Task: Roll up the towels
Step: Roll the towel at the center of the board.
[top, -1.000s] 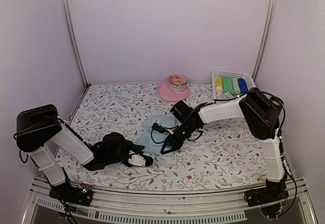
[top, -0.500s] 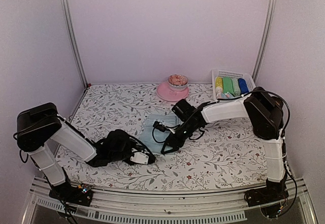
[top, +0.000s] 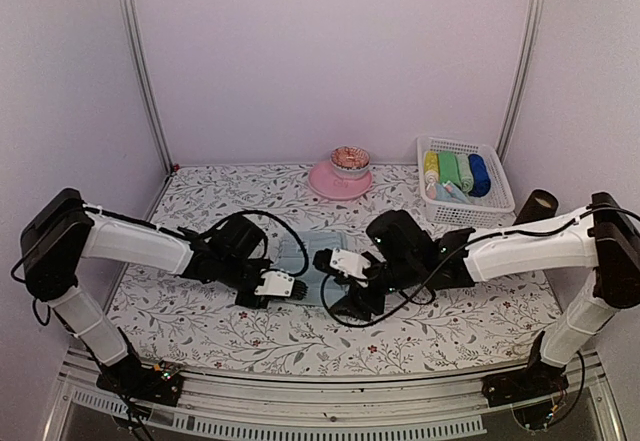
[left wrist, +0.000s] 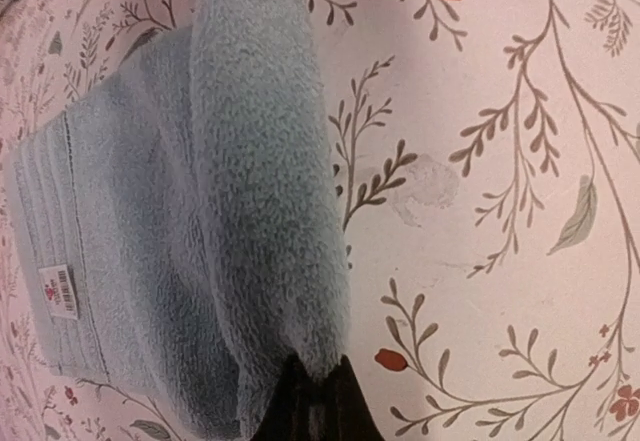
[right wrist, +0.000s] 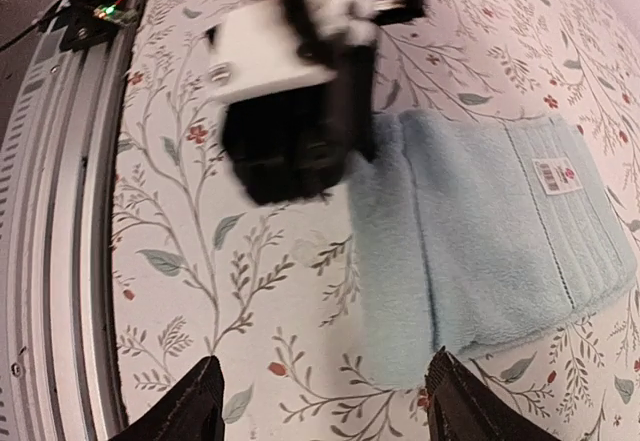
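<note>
Our left gripper (left wrist: 315, 401) is pinched tight on one end of a turned-over lip of the pale blue towel (left wrist: 250, 211). The lip runs straight away from its fingertips, so the fold's long axis lies along that arm's reach. Our right gripper (right wrist: 330, 401) has its jaws spread wide and holds nothing. It hangs over the opposite end of the same lip, and the towel's corner shows between its two fingers.

From above, the towel lies on the floral tablecloth (top: 200, 196) mid-table, directly between the two grippers. Its unrolled part, with the printed label (right wrist: 555, 174), spreads toward the back wall.

We judge that the coming move depends on this line. The lip spans from gripper to gripper, so the right one only needs to drop onto its end, and then both can turn the roll away from the bases.
</note>
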Available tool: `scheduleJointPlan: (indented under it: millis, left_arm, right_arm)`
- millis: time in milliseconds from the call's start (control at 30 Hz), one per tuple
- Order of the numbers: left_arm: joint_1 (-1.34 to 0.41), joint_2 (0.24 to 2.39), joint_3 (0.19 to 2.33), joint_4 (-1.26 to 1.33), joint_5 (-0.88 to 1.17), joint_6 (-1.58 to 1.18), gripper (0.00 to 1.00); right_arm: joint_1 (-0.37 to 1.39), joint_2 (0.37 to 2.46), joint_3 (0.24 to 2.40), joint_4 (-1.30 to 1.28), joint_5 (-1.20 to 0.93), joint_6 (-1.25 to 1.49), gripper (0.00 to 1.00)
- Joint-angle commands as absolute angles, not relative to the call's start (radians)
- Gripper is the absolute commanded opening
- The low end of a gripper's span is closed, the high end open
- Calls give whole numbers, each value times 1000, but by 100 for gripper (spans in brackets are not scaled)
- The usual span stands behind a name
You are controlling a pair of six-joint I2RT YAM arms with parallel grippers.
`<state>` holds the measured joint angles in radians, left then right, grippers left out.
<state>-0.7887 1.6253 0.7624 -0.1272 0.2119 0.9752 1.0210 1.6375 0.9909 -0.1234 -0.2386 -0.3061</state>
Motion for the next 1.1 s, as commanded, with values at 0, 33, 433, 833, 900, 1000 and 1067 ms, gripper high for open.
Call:
scheduleJointPlan:
  millis: [0, 33, 433, 833, 900, 1000, 1067]
  left_arm:
    - [-727, 1702, 862, -408, 425, 921, 0]
    - [-715, 1720, 879, -431, 445, 919, 0]
    - [-609, 1906, 1107, -713, 618, 957, 0]
    - [-579, 2009, 1167, -797, 625, 991, 0]
    - [-578, 2007, 1169, -800, 626, 994, 0]
    - [-576, 2006, 1171, -801, 623, 994, 0]
    - [-575, 2009, 1173, -805, 617, 997, 0]
  right_arm:
    - [1109, 1513, 811, 143, -127, -423, 70]
    - [1123, 1499, 784, 172, -105, -449, 70]
    - [1216, 1735, 877, 240, 170, -606, 69]
    - [1226, 1961, 1002, 259, 377, -720, 64]
    - [1226, 1983, 1009, 260, 405, -726, 63]
    - [1226, 2007, 1014, 259, 428, -735, 60]
    - [1226, 2023, 1022, 256, 447, -743, 58]
